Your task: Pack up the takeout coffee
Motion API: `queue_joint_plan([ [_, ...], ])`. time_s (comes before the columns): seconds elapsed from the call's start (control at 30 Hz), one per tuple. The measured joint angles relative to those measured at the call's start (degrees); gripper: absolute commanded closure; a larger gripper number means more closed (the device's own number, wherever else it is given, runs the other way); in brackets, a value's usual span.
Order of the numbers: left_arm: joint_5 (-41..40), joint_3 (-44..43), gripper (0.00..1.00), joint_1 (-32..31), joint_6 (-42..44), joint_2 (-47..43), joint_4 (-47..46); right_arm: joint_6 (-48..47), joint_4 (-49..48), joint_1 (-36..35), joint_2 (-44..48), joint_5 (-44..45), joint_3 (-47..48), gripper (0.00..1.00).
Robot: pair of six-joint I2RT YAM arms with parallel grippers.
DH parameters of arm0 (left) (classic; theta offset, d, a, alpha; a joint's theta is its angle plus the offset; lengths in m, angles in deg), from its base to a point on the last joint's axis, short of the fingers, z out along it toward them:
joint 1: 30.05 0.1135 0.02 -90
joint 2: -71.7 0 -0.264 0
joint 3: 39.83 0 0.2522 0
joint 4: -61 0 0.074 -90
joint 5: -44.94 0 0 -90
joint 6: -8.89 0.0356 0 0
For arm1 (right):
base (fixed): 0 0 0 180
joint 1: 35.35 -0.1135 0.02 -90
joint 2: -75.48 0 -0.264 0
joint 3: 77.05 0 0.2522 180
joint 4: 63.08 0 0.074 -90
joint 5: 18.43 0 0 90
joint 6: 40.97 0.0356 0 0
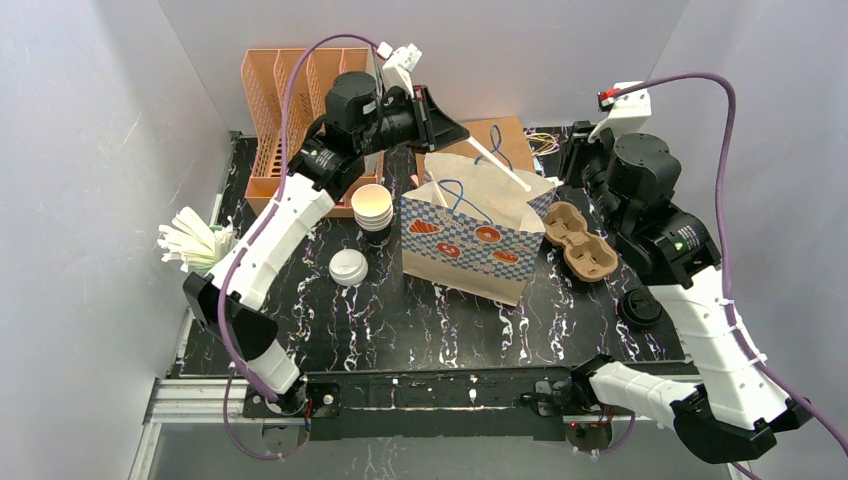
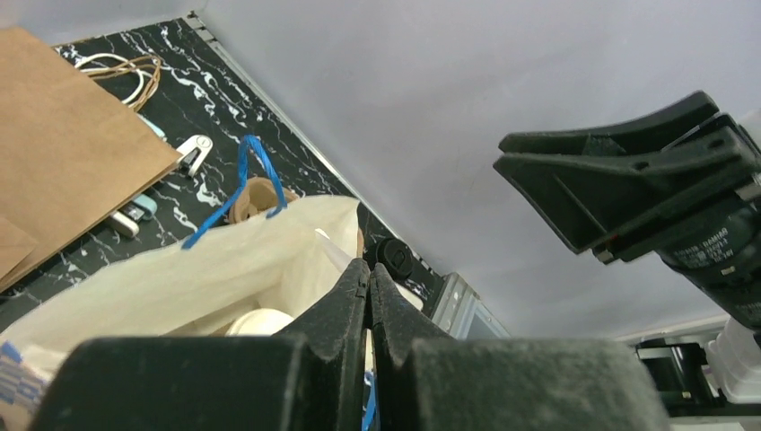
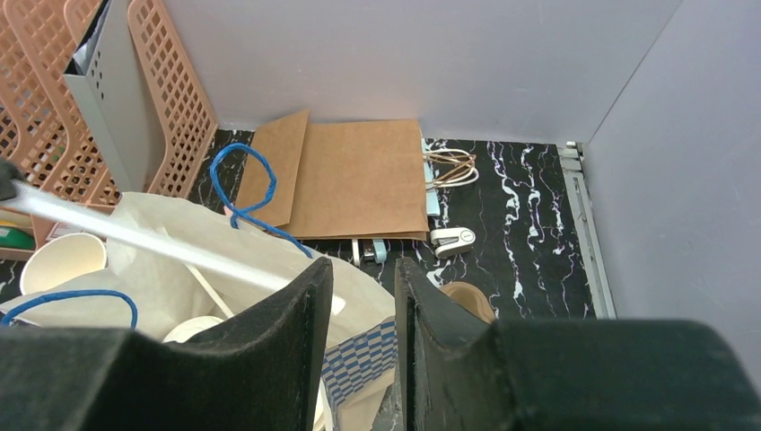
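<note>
A white-lidded takeout coffee cup (image 2: 260, 321) sits inside the open blue-checked paper bag (image 1: 470, 235); its lid (image 3: 193, 328) also shows in the right wrist view. The brown pulp tray (image 1: 580, 240) lies empty just right of the bag. My left gripper (image 1: 455, 130) hangs above the bag's back rim, shut on a white straw (image 1: 500, 165) that slants down into the bag. In the left wrist view the gripper (image 2: 368, 265) pinches the straw (image 2: 330, 251). My right gripper (image 3: 363, 269) stands open over the bag's right rim (image 3: 377, 346), behind the tray.
A stack of open paper cups (image 1: 372, 207) and a loose white lid (image 1: 348, 267) lie left of the bag. A green cup of straws (image 1: 200, 245) stands at the left edge. An orange file rack (image 1: 290, 110), a flat brown bag (image 1: 500, 135), and a black lid (image 1: 640, 308) are also on the table.
</note>
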Motion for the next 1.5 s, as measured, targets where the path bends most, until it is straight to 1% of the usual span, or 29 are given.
queue_joint_plan([
  [0.17,-0.4,4.4,1.0,0.0,1.9,-4.8,0.9,0.1,0.0,0.0,0.0,0.0,-0.5,0.6],
  [0.3,-0.9,4.9,1.0,0.0,3.3,-6.2,0.3,0.2,0.0,0.0,0.0,-0.2,-0.5,0.6],
  [0.5,-0.9,5.5,1.0,0.0,3.8,-5.0,-1.8,0.3,0.0,0.0,-0.2,-0.5,-0.5,0.6],
  [0.67,-0.3,7.0,1.0,0.0,3.7,-2.3,-4.4,0.4,0.0,0.0,-0.2,-0.6,-0.5,0.59],
  [0.77,-0.1,7.8,0.99,0.0,3.6,-0.3,-5.7,0.6,0.1,0.0,-0.2,-0.6,-0.5,0.57],
  [0.8,0.0,8.0,0.77,0.0,3.5,0.4,-6.1,0.7,0.1,0.0,-0.2,-0.6,-0.5,0.54],
  [0.83,0.1,8.3,0.61,0.0,3.4,1.1,-6.5,1.0,0.2,0.0,-0.2,-0.6,-0.5,0.52],
  [0.87,0.0,8.7,0.48,0.0,3.6,1.6,-6.7,1.2,0.2,0.0,-0.2,-0.6,-0.5,0.5],
  [0.9,-0.3,8.9,0.38,0.0,3.7,2.1,-6.3,1.4,0.3,0.0,-0.2,-0.6,-0.5,0.48],
  [0.93,-0.9,8.9,0.33,0.0,4.1,2.3,-5.5,1.5,0.5,0.0,-0.2,-0.7,-0.5,0.46],
  [1.07,-5.6,8.8,0.28,0.0,6.9,2.3,-1.0,2.0,1.7,0.0,-0.2,-0.8,-0.5,0.41],
  [1.13,-8.3,8.3,0.26,0.0,8.6,2.0,2.0,2.5,2.1,0.0,-0.2,-0.8,-0.5,0.35],
  [1.27,-15.2,5.8,0.26,0.3,11.1,0.8,8.4,4.2,3.2,0.0,-0.2,-0.7,-0.8,0.29],
  [1.37,-21.6,5.5,0.25,1.1,11.5,-2.0,12.2,7.3,6.2,0.2,-1.4,0.5,-0.8,0.29],
  [1.43,-26.1,5.8,0.18,2.1,11.4,-4.2,13.9,9.5,8.1,1.6,-3.0,0.3,-0.9,0.31],
  [1.5,-31.2,7.1,0.11,3.8,11.1,-7.3,15.8,11.5,9.2,5.5,-4.4,-2.1,-1.6,0.33],
])
